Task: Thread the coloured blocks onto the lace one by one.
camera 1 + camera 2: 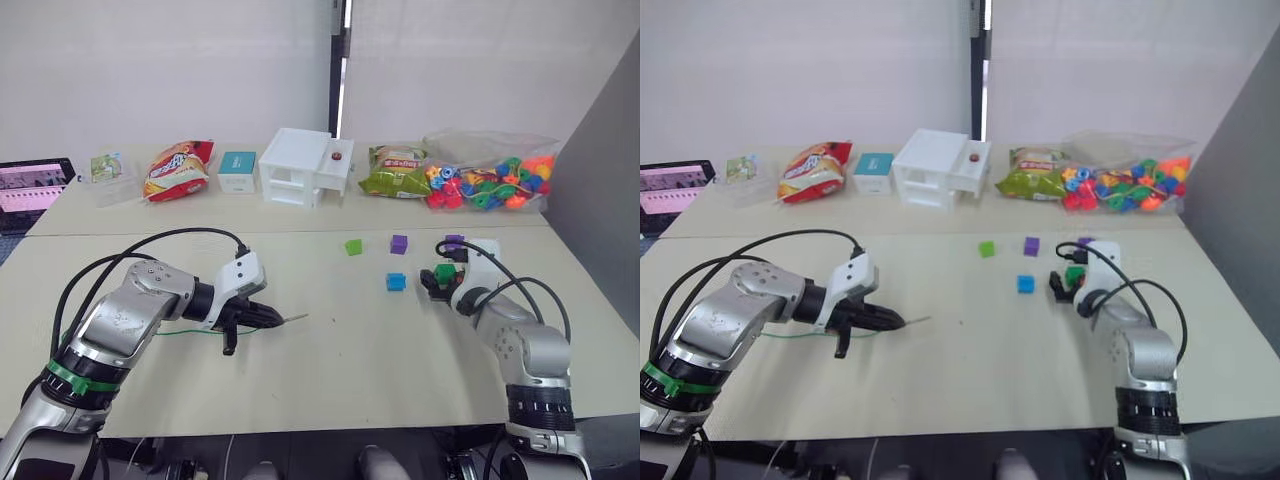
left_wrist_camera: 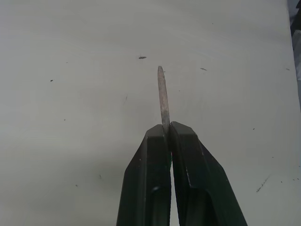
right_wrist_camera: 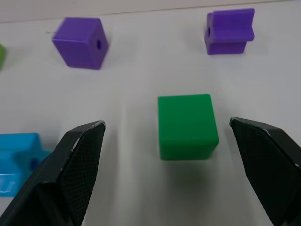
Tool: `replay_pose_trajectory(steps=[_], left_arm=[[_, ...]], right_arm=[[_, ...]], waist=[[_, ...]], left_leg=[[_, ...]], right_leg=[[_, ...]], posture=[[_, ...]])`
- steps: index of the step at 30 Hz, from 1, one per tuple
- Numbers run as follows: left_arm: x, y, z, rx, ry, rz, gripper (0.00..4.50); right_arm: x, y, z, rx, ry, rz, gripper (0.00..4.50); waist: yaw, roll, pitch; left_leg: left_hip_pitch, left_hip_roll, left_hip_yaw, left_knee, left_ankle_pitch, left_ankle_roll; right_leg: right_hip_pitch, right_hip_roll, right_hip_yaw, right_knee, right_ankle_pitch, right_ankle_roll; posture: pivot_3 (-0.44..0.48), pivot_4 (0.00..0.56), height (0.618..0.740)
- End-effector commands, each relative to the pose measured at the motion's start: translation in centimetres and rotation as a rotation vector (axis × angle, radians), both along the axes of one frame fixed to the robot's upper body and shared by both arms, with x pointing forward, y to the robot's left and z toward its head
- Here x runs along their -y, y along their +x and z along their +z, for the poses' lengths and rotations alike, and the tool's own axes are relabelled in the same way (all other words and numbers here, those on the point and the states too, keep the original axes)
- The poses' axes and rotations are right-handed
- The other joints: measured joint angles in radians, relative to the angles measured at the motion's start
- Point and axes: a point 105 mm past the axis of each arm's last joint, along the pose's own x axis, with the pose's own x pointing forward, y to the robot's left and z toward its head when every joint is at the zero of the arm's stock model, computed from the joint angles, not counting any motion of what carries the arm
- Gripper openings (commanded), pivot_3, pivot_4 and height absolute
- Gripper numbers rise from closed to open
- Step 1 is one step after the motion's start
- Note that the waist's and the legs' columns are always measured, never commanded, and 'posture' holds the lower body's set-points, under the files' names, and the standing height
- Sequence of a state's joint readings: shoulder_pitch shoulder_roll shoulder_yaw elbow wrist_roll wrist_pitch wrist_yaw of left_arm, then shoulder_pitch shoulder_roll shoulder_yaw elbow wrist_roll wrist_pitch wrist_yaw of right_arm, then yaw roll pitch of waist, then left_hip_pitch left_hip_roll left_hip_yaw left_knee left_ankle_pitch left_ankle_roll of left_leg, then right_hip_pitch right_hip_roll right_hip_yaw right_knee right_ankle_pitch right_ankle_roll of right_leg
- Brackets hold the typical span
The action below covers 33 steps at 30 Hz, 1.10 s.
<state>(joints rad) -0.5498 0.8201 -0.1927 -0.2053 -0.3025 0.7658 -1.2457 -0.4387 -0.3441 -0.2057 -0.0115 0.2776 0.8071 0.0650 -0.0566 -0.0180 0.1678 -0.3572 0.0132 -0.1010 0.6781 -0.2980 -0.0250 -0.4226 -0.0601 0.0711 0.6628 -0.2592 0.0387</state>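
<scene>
Pinching lace (image 2: 163,96) tip, pointing right: left gripper (image 1: 268,317) | right gripper (image 3: 171,155) agape around dark green block (image 3: 187,125)

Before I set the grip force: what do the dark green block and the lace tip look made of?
The dark green block looks like hard moulded plastic: uniform colour, smooth faces with a slight sheen, rounded edges. The lace tip looks like a stiff pale plastic or coated needle, matte and slightly mottled; it juts out straight from the left gripper. Its material is less certain.
</scene>
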Motion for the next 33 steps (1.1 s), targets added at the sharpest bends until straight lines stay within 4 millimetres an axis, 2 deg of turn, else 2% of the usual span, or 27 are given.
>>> replay_pose_trajectory(steps=[1,4,9,10,14,17,20,22,24,26,29,33], left_arm=[[0.1,-0.1,0.7,0.037,0.009,-0.019,0.0],[-0.1,0.0,0.6,0.038,0.011,-0.015,0.0],[0.0,0.1,0.6,0.041,0.009,-0.019,0.0],[0.1,0.2,0.6,0.041,0.009,-0.019,0.0],[-0.1,0.4,0.6,0.044,0.012,-0.015,0.0],[-0.2,0.5,0.5,0.044,0.018,-0.014,0.0],[-0.2,0.5,0.6,0.044,0.017,-0.013,0.0],[-0.3,0.5,0.5,0.044,0.018,-0.018,0.0],[-0.2,0.6,0.5,0.043,0.018,-0.02,0.0],[0.0,0.6,0.4,0.041,0.015,-0.025,0.0],[0.5,0.5,0.4,0.038,0.012,-0.044,0.0],[0.8,0.5,0.4,0.04,0.009,-0.053,0.0]], right_arm=[[0.2,0.6,1.5,0.092,-0.01,0.001,3.96],[-0.1,0.7,1.9,0.117,-0.008,0.013,3.03],[-0.6,1.0,2.7,0.162,-0.025,0.043,1.23],[-0.6,1.1,2.6,0.159,-0.032,0.047,1.14],[-0.7,1.0,2.5,0.165,-0.027,0.056,1.14],[-0.8,0.0,3.2,0.183,-0.031,0.063,1.14],[-2.1,-2.9,4.9,0.207,-0.032,0.116,1.14],[-5.0,-6.1,5.8,0.205,-0.001,0.21,1.14],[-9.1,-9.7,6.0,0.18,0.041,0.345,1.14],[-12.1,-11.9,5.5,0.132,0.072,0.435,1.14],[-14.7,-12.6,3.9,0.038,0.094,0.48,1.14],[-16.0,-11.6,1.9,-0.031,0.048,0.481,1.14]], waist=[[-0.003,0.0,0.0],[-0.008,0.0,0.0],[-0.012,0.0,0.0],[-0.013,0.0,0.0],[-0.012,0.0,0.0],[-0.011,0.0,0.0],[-0.006,0.001,0.0],[-0.004,0.001,0.0],[-0.005,0.001,0.0],[-0.011,0.001,0.0],[-0.01,0.001,0.0],[-0.005,0.001,0.0]], left_leg=[[0.0,0.0,0.0,0.0,0.0,0.0],[0.0,0.0,0.0,0.0,0.0,0.0],[0.0,0.0,0.0,0.0,0.0,0.0],[0.0,0.0,0.0,0.0,0.0,0.0],[0.0,0.0,0.0,0.0,0.0,0.0],[0.0,0.0,0.0,0.0,0.0,0.0],[-0.001,0.0,-0.001,0.0,0.0,0.0],[-0.002,0.0,-0.001,0.0,0.0,0.0],[-0.003,0.001,-0.002,0.0,0.0,0.0],[-0.002,0.001,-0.003,0.0,0.0,0.0],[-0.001,0.001,-0.002,0.0,0.0,0.0],[0.0,0.0,-0.002,0.0,0.001,-0.002]], right_leg=[[0.0,0.0,0.0,0.0,0.0,0.0],[0.0,0.0,0.0,0.0,0.0,0.0],[0.0,0.0,0.0,0.0,0.0,0.0],[0.0,0.0,0.0,0.001,0.0,0.0],[0.0,0.0,0.0,0.001,0.0,0.0],[0.0,0.0,0.0,0.0,0.0,0.0],[-0.001,0.0,0.0,0.0,0.0,0.0],[-0.002,0.0,0.0,0.0,0.0,0.0],[-0.002,0.001,-0.001,0.001,0.0,0.0],[-0.002,0.001,-0.001,0.001,0.0,0.0],[-0.001,0.001,-0.001,0.0,0.0,0.0],[0.001,0.001,-0.001,0.0,0.0,0.0]], posture=[[0.0,0.15,0.74],[0.0,0.15,0.74],[0.0,0.15,0.74],[0.0,0.15,0.74],[0.0,0.15,0.74],[0.0,0.15,0.74],[0.0,0.15,0.74],[0.0,0.15,0.74],[0.0,0.15,0.74],[0.0,0.15,0.74],[0.0,0.15,0.74],[0.0,0.15,0.74]])
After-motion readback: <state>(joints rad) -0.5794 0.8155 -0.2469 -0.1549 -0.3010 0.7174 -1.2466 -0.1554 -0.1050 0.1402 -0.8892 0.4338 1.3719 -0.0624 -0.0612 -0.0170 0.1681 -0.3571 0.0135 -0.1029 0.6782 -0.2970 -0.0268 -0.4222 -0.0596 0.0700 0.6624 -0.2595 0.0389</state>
